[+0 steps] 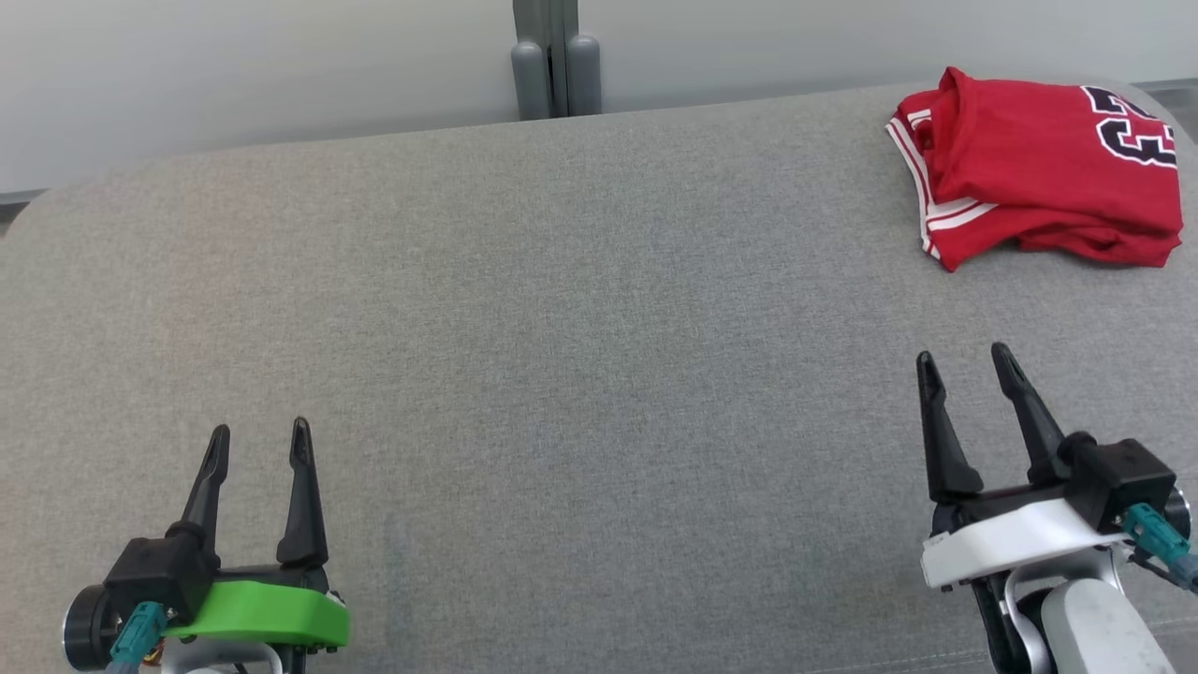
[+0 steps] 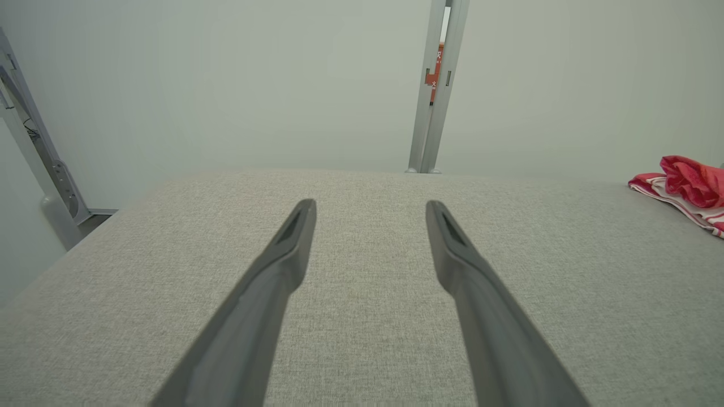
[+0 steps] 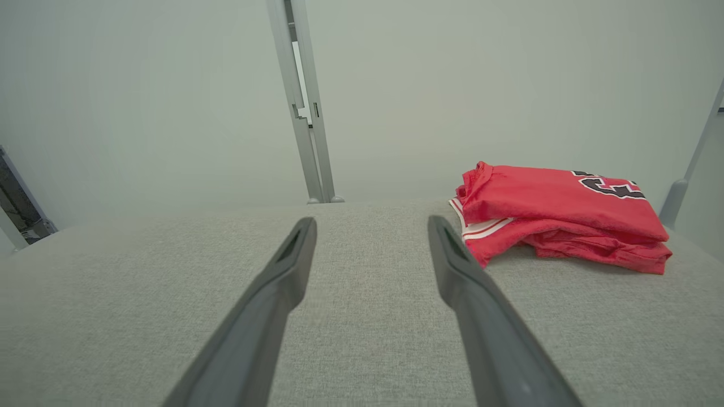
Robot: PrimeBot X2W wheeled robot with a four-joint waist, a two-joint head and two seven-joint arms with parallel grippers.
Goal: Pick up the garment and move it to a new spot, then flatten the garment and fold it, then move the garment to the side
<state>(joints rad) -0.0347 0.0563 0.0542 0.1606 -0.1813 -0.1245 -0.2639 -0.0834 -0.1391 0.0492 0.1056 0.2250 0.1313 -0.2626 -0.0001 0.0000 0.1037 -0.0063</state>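
**Folded red jersey at the far right corner, both grippers empty at the near edge**

A wide grey fabric-covered surface [image 1: 562, 328] takes up most of the head view, its far edge running along a pale wall [image 1: 234, 65].

The garment [image 1: 1039, 168] is a red jersey with white-striped trim and dark numerals edged in white. It lies folded into a compact stack at the far right corner of the surface. In the right wrist view the garment [image 3: 560, 215] sits ahead and to the right of the fingers, its layers piled with the striped edge on the left. In the left wrist view only a bit of it [image 2: 687, 183] shows at the right border.

The right gripper [image 1: 962, 354] is low at the near right on a white mount, fingers pointing away from the robot and leaning slightly left, well short of the jersey. Its jaws are spread wide with nothing between them but bare fabric [image 3: 371, 220].

The left gripper [image 1: 260, 429] is at the near left on a green mount, fingers pointing away from the robot, well apart from the garment. It too is spread wide and empty [image 2: 370, 204].

A grey upright post [image 1: 556, 65] stands behind the far edge, near the middle.
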